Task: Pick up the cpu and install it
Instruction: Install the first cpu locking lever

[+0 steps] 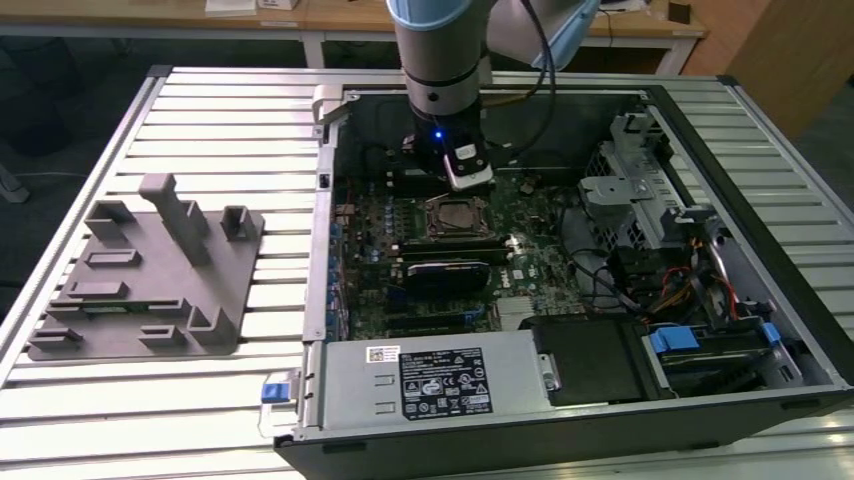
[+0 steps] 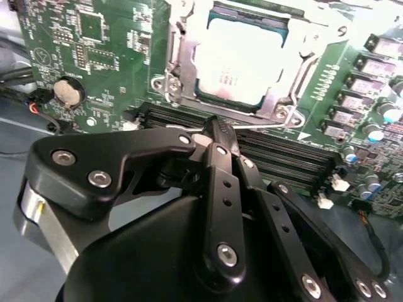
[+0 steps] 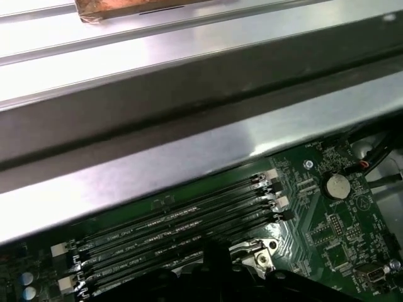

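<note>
The cpu (image 2: 239, 60), a flat square chip with a shiny silver top, lies in the motherboard socket (image 2: 179, 69) inside the socket's metal frame. In the exterior view the cpu (image 1: 458, 213) sits in the middle of the open computer case. My gripper (image 2: 216, 129) hangs just above the memory slots beside the socket, fingers pressed together with nothing between them. From the exterior view, the gripper (image 1: 467, 180) stands a little behind the socket, apart from the chip. Its dark fingertips (image 3: 214, 255) also show in the first wrist view, over the slots.
A grey plastic fixture tray (image 1: 147, 280) sits on the slatted table at the exterior view's left. In the case are the memory slots (image 2: 289, 157), a coin battery (image 2: 68, 91), the power supply (image 1: 427, 385) and drive bays with cables (image 1: 667, 260). The case wall (image 3: 189, 113) rises close behind the slots.
</note>
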Available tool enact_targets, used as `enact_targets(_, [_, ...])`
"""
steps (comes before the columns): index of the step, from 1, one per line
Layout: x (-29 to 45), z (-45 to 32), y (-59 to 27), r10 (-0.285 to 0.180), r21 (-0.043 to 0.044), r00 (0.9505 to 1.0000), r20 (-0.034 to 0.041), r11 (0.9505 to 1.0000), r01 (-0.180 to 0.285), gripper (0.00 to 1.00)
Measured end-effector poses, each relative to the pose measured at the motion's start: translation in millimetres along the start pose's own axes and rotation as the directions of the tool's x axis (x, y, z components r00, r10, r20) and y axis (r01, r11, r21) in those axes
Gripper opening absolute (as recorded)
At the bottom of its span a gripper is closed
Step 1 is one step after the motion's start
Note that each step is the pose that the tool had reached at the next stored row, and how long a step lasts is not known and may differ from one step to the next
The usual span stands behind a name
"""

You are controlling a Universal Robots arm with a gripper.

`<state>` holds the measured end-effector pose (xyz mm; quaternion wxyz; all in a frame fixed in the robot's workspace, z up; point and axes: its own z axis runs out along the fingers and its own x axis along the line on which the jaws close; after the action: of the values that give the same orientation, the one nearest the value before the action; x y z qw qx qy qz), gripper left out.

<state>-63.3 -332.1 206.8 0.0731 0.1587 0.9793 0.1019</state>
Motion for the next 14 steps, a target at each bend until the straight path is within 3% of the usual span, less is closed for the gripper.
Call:
enact_targets(8, [1.6,2.8,0.6,0.066,0.0067,0.9977,0.0168,0.9978,-0.066,0.11])
enact_targets(14, [3.7,5.7,5.5,0.086,0.0086,0.9961,0.0215,0.9963,-0.086,0.11])
